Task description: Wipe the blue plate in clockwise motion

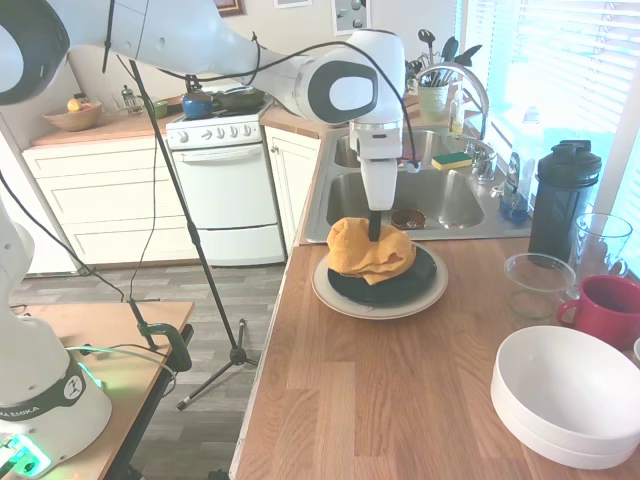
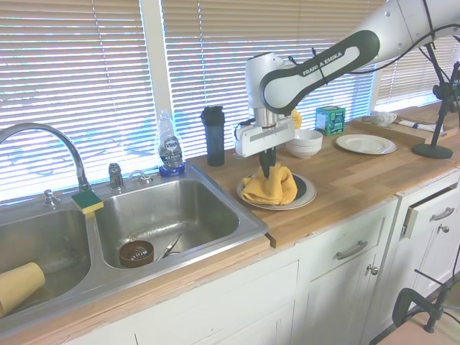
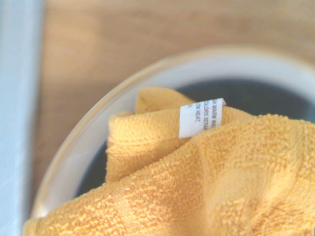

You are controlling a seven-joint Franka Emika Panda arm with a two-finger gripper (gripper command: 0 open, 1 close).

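Blue plate (image 1: 412, 283): glossy, rigid, breakable, probably slippery; nested on cream plate (image 1: 335, 292) on tabletop (image 1: 400, 400); end effector (image 1: 375, 236) closed, gripping soft yellow cloth (image 1: 365, 252) bunched on it.

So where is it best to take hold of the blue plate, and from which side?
Grip the bare rim of the blue plate on the side away from the yellow cloth, coming in low from the side: it lies flat, nested in the cream plate.

Close view — a crumpled yellow terry cloth (image 3: 197, 182) with a white care label (image 3: 200, 118) lies on the blue plate (image 3: 261, 96), which rests in a cream plate (image 3: 74, 162) on the wooden counter (image 3: 123, 44).
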